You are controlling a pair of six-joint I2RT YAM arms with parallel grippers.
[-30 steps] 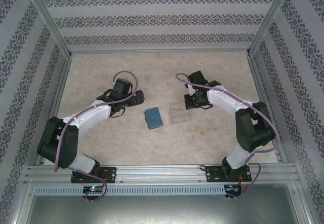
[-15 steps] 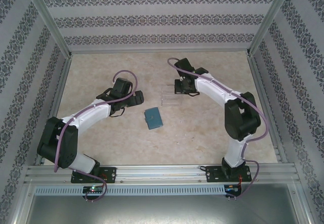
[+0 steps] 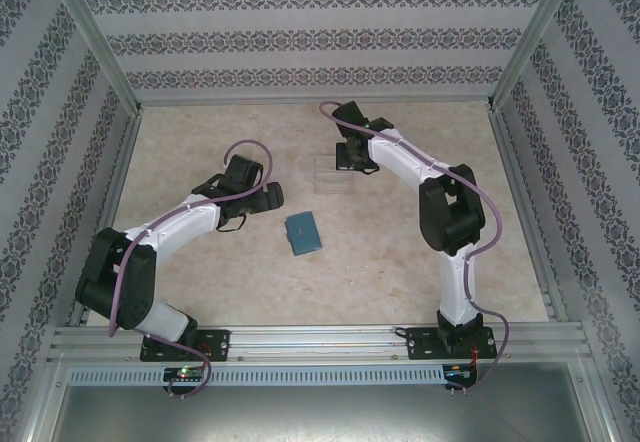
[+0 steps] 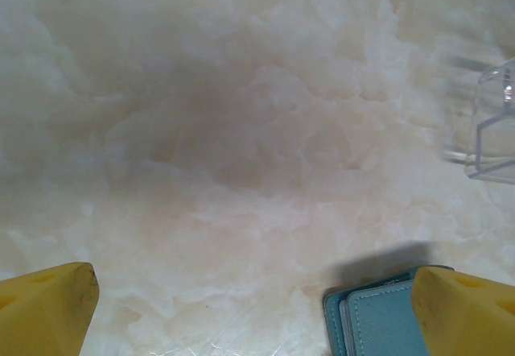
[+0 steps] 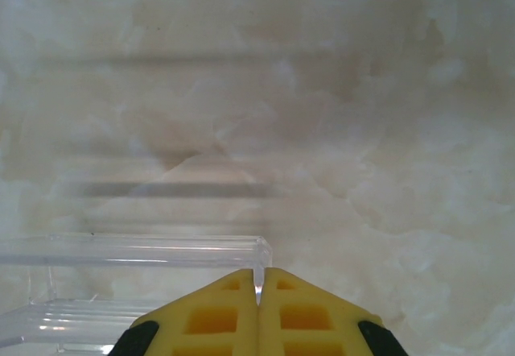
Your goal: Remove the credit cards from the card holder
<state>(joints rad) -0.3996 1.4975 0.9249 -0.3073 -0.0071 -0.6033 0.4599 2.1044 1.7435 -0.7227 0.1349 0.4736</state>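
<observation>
The teal-blue card holder (image 3: pixel 302 233) lies closed on the marble table top, near the middle. My left gripper (image 3: pixel 272 197) hovers just to its upper left, open; in the left wrist view the card holder (image 4: pixel 376 320) lies by the right yellow finger (image 4: pixel 463 312), and the left gripper (image 4: pixel 253 282) has only bare table between its fingers. The credit cards are hidden. Farther back, my right gripper (image 3: pixel 342 158) is shut on the wall of a clear plastic tray (image 3: pixel 333 175). The right wrist view has the tray's thin edge (image 5: pixel 129 251) pinched in the right gripper (image 5: pixel 259 282).
The clear tray (image 4: pixel 495 126) also appears at the right edge of the left wrist view. Metal frame rails (image 3: pixel 110 162) and patterned walls enclose the table on three sides. The arm bases stand on the near rail (image 3: pixel 320 342).
The right arm has swung toward the back left, carrying the clear tray away from beside the card holder. The left arm and card holder have stayed put.
</observation>
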